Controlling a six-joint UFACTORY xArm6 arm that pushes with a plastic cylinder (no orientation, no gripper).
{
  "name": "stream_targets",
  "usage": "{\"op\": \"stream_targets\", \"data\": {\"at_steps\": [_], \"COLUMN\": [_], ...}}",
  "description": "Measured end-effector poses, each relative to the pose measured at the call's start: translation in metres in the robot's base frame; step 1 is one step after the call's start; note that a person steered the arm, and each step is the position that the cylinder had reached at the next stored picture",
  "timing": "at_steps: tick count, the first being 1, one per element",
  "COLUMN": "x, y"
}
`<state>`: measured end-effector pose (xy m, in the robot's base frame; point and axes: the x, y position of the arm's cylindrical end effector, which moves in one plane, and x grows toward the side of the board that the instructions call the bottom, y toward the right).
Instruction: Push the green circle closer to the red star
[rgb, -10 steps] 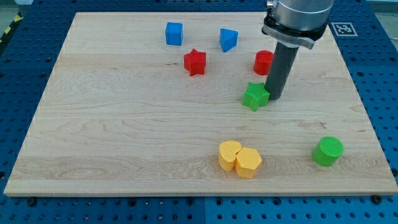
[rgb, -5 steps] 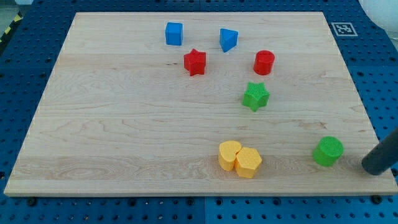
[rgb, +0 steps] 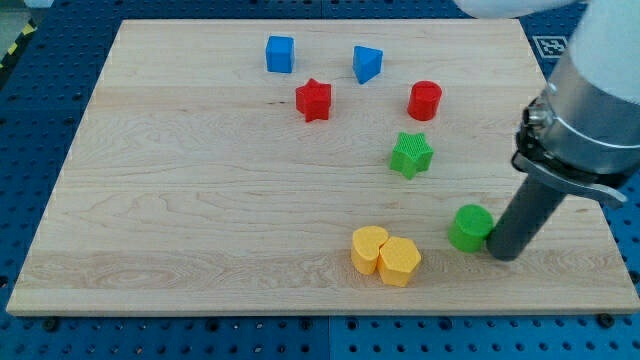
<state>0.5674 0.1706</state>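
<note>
The green circle (rgb: 470, 228), a short green cylinder, sits on the wooden board (rgb: 200, 200) at the view's lower right. My tip (rgb: 505, 250) rests on the board right against the circle's right side. The red star (rgb: 313, 99) lies toward the view's top, left of centre, far up and to the left of the green circle. The dark rod rises from the tip to the grey arm at the view's right edge.
A green star (rgb: 411, 154) lies between the circle and the red star. A red cylinder (rgb: 425, 100) is above it. A blue cube (rgb: 280, 53) and a blue wedge-like block (rgb: 367, 63) lie near the top. Two yellow blocks (rgb: 386, 255) touch near the bottom.
My tip went from beside the green star to the board's right edge, then in against the green circle. The circle has slid left and slightly up. Other blocks have not moved.
</note>
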Motion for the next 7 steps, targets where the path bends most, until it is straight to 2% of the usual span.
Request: {"op": "stream_targets", "data": {"at_steps": [2, 7], "x": [-0.026, -0.065], "y": [-0.027, -0.171]}}
